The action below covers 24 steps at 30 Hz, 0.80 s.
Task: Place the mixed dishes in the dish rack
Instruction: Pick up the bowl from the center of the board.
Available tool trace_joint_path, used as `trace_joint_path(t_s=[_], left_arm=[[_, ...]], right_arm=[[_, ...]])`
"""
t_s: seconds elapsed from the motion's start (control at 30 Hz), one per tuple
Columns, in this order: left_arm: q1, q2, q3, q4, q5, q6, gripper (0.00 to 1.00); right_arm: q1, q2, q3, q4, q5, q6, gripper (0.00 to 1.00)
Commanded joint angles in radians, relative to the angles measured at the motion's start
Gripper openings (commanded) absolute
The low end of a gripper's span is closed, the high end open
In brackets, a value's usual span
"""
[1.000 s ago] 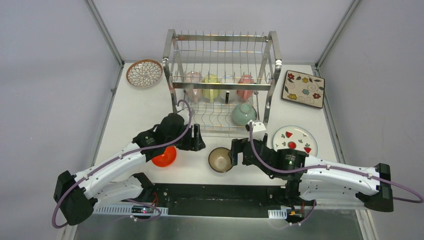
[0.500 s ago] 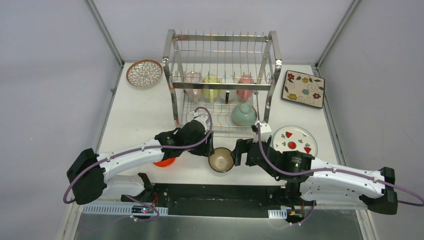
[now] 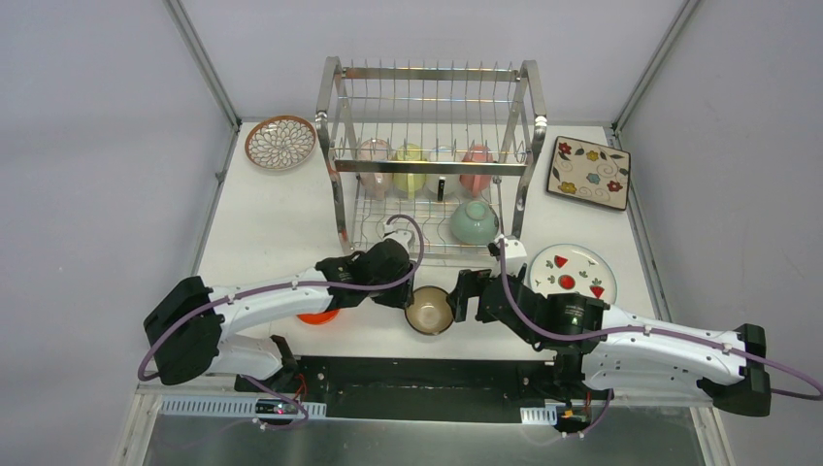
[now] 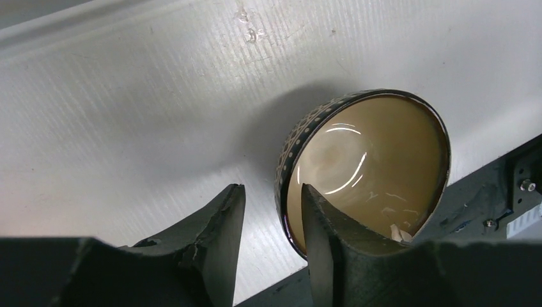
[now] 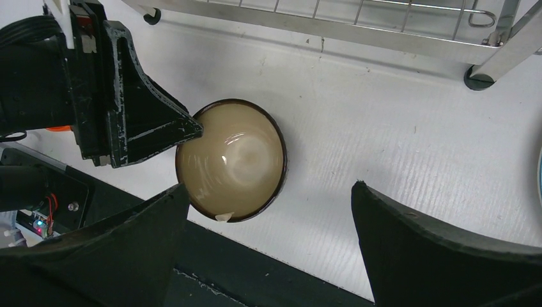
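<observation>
Straddling: the rim of the brown bowl (image 4: 377, 160) was straddled by the left gripper (image 4: 271, 192), fingers apart, not clamped.
right gripper (image 5: 270, 187): jaws were seen wide apart beside the bowl.
bowl place: was found at the near edge of the worktop (image 3: 272, 233), before the dish rack (image 3: 432, 167).

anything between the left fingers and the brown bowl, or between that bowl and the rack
Nothing visible. The left gripper straddles the rim of the brown ceramic bowl, one finger inside, one outside. Only bare white table lies between it and the steel wire dish rack.
</observation>
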<state>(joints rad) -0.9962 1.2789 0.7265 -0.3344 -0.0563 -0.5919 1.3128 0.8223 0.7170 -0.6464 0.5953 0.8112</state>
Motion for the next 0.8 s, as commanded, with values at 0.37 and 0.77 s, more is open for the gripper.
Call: trace_joint_path(t_s=[0.37,0.77], left_arm=[[-0.012,0.028,0.038,0.026,0.001,0.001,0.15],[-0.001,-0.198,-0.031,0.070,-0.010,-0.106,0.00]], right_arm=[[-0.002,0.012,-0.015,0.071,-0.003,0.016,1.00],[0.000,-0.024,-0.069,0.196,-0.054,0.058,1.00]])
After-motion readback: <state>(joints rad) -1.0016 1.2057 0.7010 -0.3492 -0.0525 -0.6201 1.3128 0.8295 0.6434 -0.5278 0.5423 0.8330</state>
